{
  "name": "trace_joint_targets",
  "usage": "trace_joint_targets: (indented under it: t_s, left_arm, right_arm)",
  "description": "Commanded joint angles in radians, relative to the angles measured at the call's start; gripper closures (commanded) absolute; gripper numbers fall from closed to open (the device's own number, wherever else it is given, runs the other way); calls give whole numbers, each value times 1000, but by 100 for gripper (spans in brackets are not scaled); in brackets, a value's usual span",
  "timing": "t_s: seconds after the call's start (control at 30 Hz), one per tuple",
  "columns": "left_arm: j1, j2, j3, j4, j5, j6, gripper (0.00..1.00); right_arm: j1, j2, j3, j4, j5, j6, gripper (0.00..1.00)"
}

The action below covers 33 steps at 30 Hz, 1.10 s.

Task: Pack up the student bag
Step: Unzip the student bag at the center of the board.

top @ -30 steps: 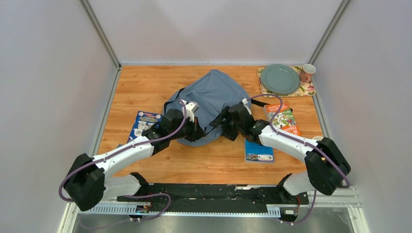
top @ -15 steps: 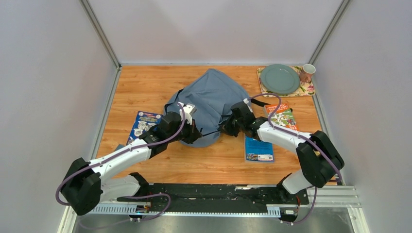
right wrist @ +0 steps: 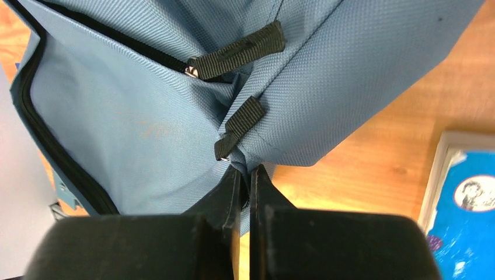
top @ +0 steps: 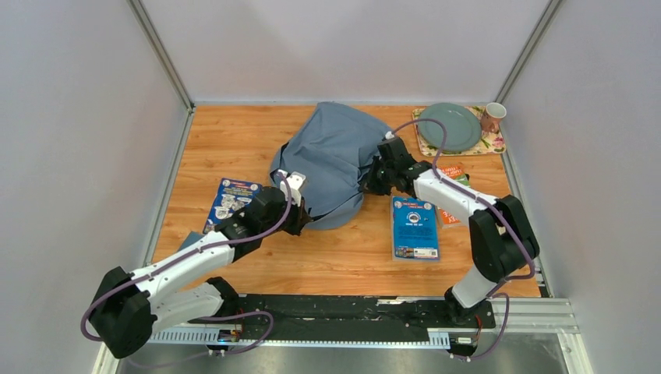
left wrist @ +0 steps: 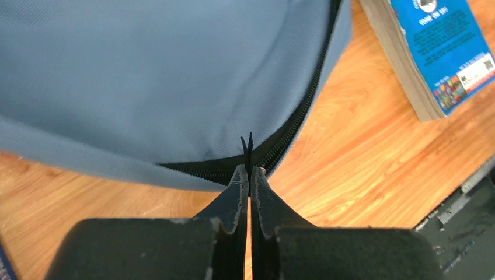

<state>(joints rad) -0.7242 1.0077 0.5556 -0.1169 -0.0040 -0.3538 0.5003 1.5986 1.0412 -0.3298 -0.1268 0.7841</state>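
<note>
Backpack [top: 331, 160] sits mid-table [top: 234, 140], with the left gripper [left wrist: 250, 170] shut at its near edge, the right gripper [right wrist: 246, 170] clamped on fabric at its right seam, a blue book [top: 415, 227] just off its near-right corner, and bare wood to its far left.

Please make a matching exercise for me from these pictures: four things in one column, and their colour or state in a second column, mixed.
1 student bag
2 plate
3 left claw
4 right claw

a green, far right corner
b shut at the bag's zip edge
c grey-blue, mid-table
d shut on the bag's fabric

Pairs: 1-c, 2-a, 3-b, 4-d.
</note>
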Motion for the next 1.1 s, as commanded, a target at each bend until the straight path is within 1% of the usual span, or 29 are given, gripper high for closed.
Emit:
trace_joint_targets:
  t_s: [0.0, 0.03, 0.1, 0.17, 0.2, 0.23, 0.27, 0.3, 0.33, 0.37, 0.4, 0.43, 0.47, 0.5, 0.6, 0.63, 0.67, 0.77, 0.87, 0.9, 1.0, 1.07]
  left_arm:
    - [-9, 54, 69, -98, 197, 98, 100]
    - [-14, 83, 82, -89, 249, 101, 100]
    - [-23, 114, 112, -69, 289, 96, 100]
    - [-24, 141, 115, -26, 309, 61, 100]
    - [-26, 150, 115, -12, 302, 47, 100]
    - [-24, 167, 118, -3, 273, 27, 100]
    - [-24, 173, 121, 0, 262, 19, 100]
    - [-24, 183, 122, 6, 251, 15, 100]
    - [-26, 196, 125, 22, 242, 3, 100]
    - [-26, 201, 127, 32, 242, -2, 100]
    - [-24, 207, 132, 40, 243, -5, 100]
    - [-26, 218, 144, 45, 255, -10, 100]
    - [-26, 223, 150, 45, 260, -10, 100]
    - [-26, 226, 156, 42, 266, -8, 100]
    - [-26, 230, 168, 33, 291, 4, 100]
    - [-24, 233, 176, 23, 303, 12, 100]
    - [-24, 236, 182, 20, 312, 19, 100]
    - [-26, 252, 193, 20, 361, 24, 100]
    - [-37, 261, 191, 34, 389, 16, 100]
    - [-41, 261, 188, 43, 386, 13, 100]
    - [-46, 270, 181, 75, 386, -16, 100]
    - [-46, 273, 194, 65, 355, -25, 100]
  right_arm:
    - [-43, 56, 199, -34, 107, -198, 100]
    - [-46, 99, 235, -73, 110, -206, 100]
    - [-62, 138, 307, -112, 110, -207, 98]
    - [-75, 167, 332, -182, 112, -183, 74]
    - [-80, 158, 312, -198, 113, -177, 60]
    - [-78, 138, 286, -207, 122, -168, 41]
    - [-78, 70, 245, -204, 124, -152, 36]
    - [-78, 29, 164, -196, 122, -110, 33]
    - [-78, -14, 105, -161, 101, -85, 29]
    - [-77, -111, 56, -138, 83, -48, 29]
    - [-77, -153, 8, -83, 64, 19, 28]
    - [-69, -201, -94, -48, 23, 58, 27]
    - [-51, -263, -133, -10, 4, 87, 27]
    - [-39, -290, -168, 39, -7, 151, 26]
    - [38, -328, -225, 101, -16, 222, 26]
    - [56, -328, -231, 115, -13, 260, 26]
    - [91, -325, -230, 123, -8, 277, 26]
    - [136, -286, -216, 133, 24, 317, 26]
    - [142, -229, -210, 138, 33, 343, 26]
    - [142, -212, -217, 173, 24, 349, 26]
    - [141, -148, -211, 192, -10, 363, 32]
    - [133, -114, -201, 163, -43, 360, 41]
